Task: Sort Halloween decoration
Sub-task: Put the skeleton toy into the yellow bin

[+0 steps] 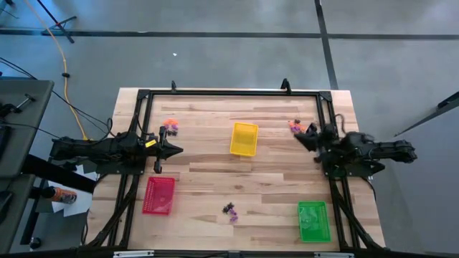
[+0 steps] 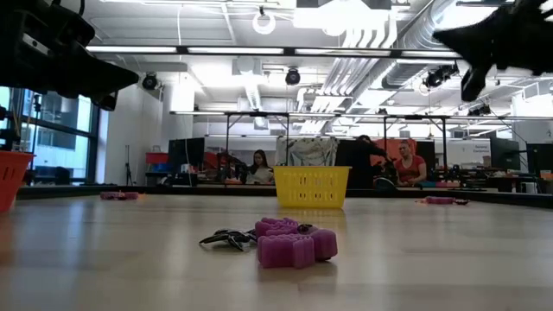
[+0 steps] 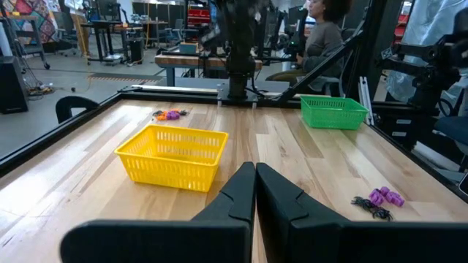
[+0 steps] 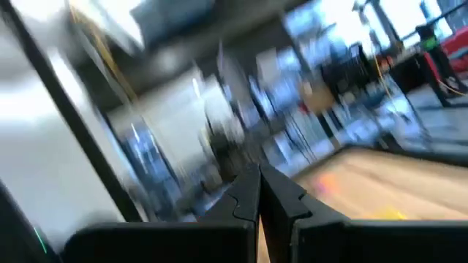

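I see my left gripper (image 1: 176,150) pinched closed and empty at the table's left side, with one small pile of trinkets (image 1: 171,126) just beside it and the yellow tray (image 1: 244,138) straight ahead. My right gripper (image 1: 300,137) is closed and empty too, near another pile (image 1: 295,126). A third purple-and-black pile (image 1: 230,211) lies between the red tray (image 1: 158,195) and green tray (image 1: 314,221).

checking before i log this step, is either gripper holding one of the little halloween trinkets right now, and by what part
Nothing is held. The left gripper and the right gripper are both shut with nothing between the fingers.
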`<act>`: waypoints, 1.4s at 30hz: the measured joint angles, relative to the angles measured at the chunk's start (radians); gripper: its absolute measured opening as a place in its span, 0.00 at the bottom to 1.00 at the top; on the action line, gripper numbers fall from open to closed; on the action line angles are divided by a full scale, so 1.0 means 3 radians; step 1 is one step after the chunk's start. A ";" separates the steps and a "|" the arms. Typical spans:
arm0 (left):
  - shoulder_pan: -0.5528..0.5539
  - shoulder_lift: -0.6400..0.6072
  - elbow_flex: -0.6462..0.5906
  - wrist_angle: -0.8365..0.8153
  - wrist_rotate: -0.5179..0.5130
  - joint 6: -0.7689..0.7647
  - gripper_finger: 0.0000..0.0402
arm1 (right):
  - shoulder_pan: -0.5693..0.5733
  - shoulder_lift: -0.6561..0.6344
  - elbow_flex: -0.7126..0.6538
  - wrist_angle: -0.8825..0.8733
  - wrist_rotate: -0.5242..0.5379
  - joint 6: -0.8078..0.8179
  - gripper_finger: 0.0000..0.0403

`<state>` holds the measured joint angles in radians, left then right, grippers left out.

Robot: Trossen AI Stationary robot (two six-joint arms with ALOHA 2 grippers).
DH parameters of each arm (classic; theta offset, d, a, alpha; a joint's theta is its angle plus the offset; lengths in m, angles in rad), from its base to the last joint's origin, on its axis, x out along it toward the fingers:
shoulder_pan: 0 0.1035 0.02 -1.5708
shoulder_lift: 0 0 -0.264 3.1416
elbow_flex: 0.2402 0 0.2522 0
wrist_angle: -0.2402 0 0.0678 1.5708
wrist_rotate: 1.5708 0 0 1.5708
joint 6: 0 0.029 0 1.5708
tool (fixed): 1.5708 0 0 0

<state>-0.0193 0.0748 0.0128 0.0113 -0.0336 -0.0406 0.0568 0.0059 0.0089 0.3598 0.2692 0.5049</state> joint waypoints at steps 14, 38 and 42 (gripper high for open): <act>0.0000 -0.0001 0.0000 0.0000 0.0001 0.0000 0.00 | 0.0000 0.0486 0.0862 -0.0648 0.0950 0.0001 0.02; 0.0000 0.0000 -0.0001 0.0000 0.0000 0.0000 0.00 | -0.2078 0.4093 0.2658 -0.4295 -0.0476 0.0945 0.50; 0.0000 0.0000 0.0000 0.0000 0.0000 0.0000 0.00 | -0.2336 0.4409 0.2658 -0.4236 -0.0655 0.0676 0.50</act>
<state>-0.0193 0.0750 0.0128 0.0113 -0.0338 -0.0406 -0.6440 1.3286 0.8062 -0.9109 0.0727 0.7076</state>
